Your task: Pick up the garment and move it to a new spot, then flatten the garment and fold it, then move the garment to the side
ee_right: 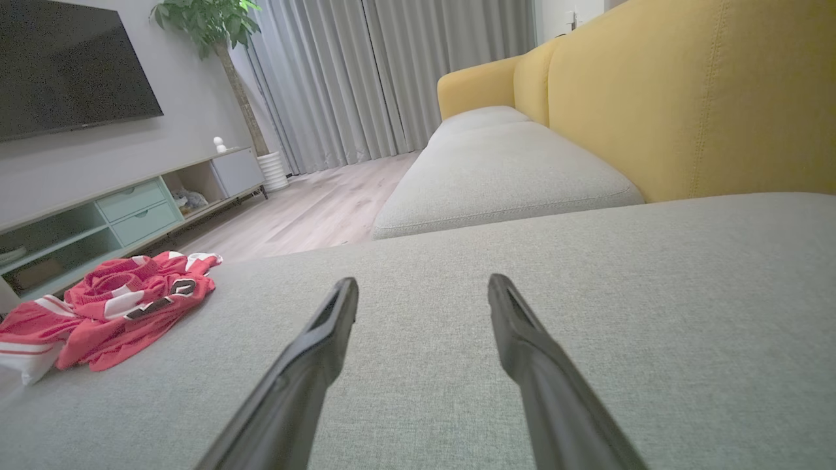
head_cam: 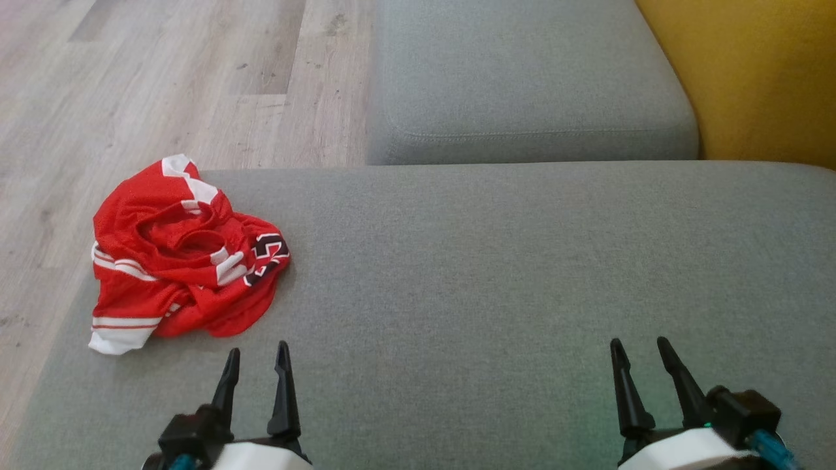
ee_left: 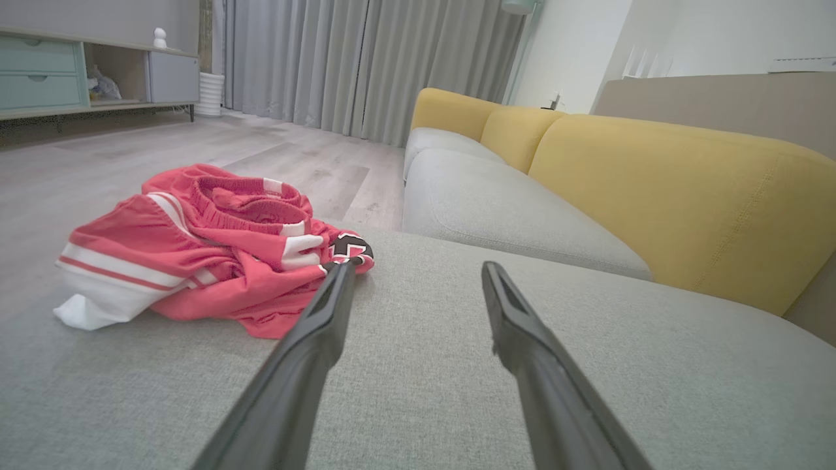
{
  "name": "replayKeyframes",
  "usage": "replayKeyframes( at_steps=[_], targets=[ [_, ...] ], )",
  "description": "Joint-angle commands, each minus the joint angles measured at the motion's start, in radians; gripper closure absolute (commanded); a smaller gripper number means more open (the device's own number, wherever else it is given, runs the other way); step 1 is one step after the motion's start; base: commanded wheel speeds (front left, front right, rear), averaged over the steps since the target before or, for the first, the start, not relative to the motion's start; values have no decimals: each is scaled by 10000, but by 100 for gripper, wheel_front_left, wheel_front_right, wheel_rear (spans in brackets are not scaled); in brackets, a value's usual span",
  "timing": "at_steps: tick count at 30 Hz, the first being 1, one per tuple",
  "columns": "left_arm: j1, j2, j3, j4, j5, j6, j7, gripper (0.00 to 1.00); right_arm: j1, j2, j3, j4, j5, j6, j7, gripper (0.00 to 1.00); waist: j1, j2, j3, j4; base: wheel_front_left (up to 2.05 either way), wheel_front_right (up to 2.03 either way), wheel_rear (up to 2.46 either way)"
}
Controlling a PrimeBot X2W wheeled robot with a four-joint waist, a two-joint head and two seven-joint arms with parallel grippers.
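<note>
Two long-fingered black grippers point out over the wide grey cloth sofa seat (head_cam: 522,261). Both are spread wide with nothing in them. The crumpled red mesh shorts with white stripes (head_cam: 176,254) lie bunched up at the seat's left edge, next to the pale wooden floor (head_cam: 130,98). The left gripper (head_cam: 258,349) is near the shorts but not touching them. The right gripper (head_cam: 639,342) is well apart from them.

You see the grey sofa seat (head_cam: 522,261) ahead, its yellow backrest (head_cam: 751,78) at 2 o'clock, wood floor (head_cam: 163,78) at 10 o'clock.
</note>
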Motion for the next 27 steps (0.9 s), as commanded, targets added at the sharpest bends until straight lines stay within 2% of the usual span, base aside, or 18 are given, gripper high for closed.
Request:
replayKeyframes(
  at_steps=[1,17,27],
  targets=[
    [-344,29,141,-310,173,33,-120,0,-310,-81,265,-309,-160,67,-123,0,0,0,1,1,0,0,0],
    [-293,35,-123,227,1968,363,-625,0,-45,-89,252,-32,-2055,77,-625,0,0,0,-147,37,0,0,0],
    [-301,35,-106,410,1900,380,-638,0,-22,-89,227,62,-2019,77,-638,0,0,0,-177,15,0,0,0]
  ],
)
